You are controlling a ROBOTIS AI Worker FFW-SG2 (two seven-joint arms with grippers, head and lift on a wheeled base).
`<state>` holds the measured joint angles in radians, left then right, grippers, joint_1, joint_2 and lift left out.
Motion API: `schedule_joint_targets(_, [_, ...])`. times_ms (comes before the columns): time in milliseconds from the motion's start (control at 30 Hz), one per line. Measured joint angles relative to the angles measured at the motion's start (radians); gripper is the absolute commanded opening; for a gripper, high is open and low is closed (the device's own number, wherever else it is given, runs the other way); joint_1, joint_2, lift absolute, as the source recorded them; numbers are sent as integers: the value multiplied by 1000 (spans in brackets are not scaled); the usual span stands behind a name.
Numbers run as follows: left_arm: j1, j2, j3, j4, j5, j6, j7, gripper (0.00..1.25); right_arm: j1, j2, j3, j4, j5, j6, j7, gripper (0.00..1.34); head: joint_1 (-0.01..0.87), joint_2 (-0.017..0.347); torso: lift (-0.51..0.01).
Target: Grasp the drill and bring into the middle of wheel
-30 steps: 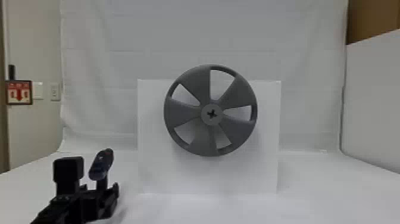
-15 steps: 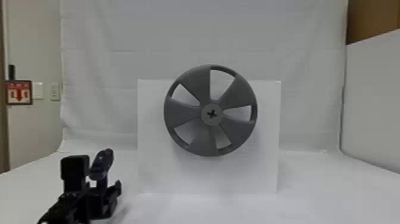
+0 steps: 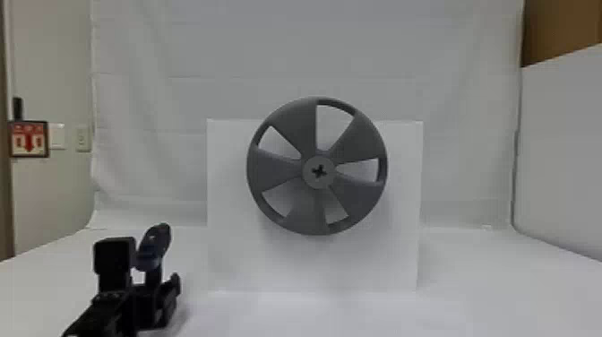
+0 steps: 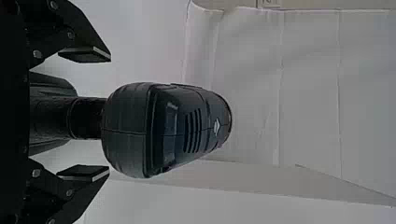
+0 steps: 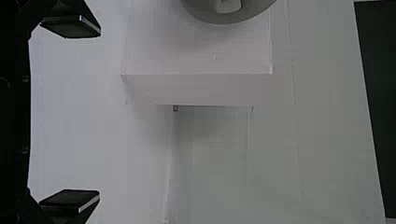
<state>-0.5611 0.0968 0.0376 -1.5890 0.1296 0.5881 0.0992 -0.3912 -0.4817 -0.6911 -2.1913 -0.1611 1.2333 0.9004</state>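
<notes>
In the head view, a dark grey spoked wheel (image 3: pixel 280 172) faces the robot, with a cross-shaped mark at its round hub (image 3: pixel 309 179). Behind the wheel is an upright white panel (image 3: pixel 228 260) on a white-covered desk (image 3: pixel 313 318), and farther back hangs a pale cloth (image 3: pixel 224 45). Well to the left of the wheel, beyond the cloth's edge, a red and white sign (image 3: pixel 29 139) with a downward arrow is on the wall beside a switch plate (image 3: pixel 83 139).

The drill (image 3: pixel 154 246) is lower than the wheel and to its left, nearer to me than the panel. The robot's left gripper (image 3: pixel 154 293) is there with it, black and partly hidden among other black parts.

In the left wrist view, the drill is upright in the room, its rounded dark body above a black handle (image 4: pixel 86 117). The left gripper (image 4: pixel 109 115) has its two flat fingers spread wide, one on each side of the handle, with a visible gap on both sides; it grips nothing.

In the right wrist view, the right gripper (image 5: pixel 99 114) has its fingers far apart and nothing between them. Part of the wheel's rim is visible beyond, in front of the panel.
</notes>
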Motion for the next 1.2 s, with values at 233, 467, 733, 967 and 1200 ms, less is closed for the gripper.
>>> schedule_joint_targets(233, [-3,0,-3,8,-3,-3,3,534,0,0,4,3,0,0,0,1252,54,31,-403])
schedule_joint_targets(467, [-4,0,-7,12,-2,-4,14,288,0,0,8,5,0,0,0,1252,54,31,-403])
schedule_joint_targets(733, [-4,1,-17,16,-11,-3,27,54,1,2,9,7,1,0,0,1252,54,31,-403])
schedule_joint_targets(967, [8,2,-27,15,-5,-14,65,48,1,4,9,7,4,0,0,1252,54,31,-403])
schedule_joint_targets(1200, [18,4,-28,15,-2,-42,65,48,2,5,8,7,6,0,0,1252,54,31,-403])
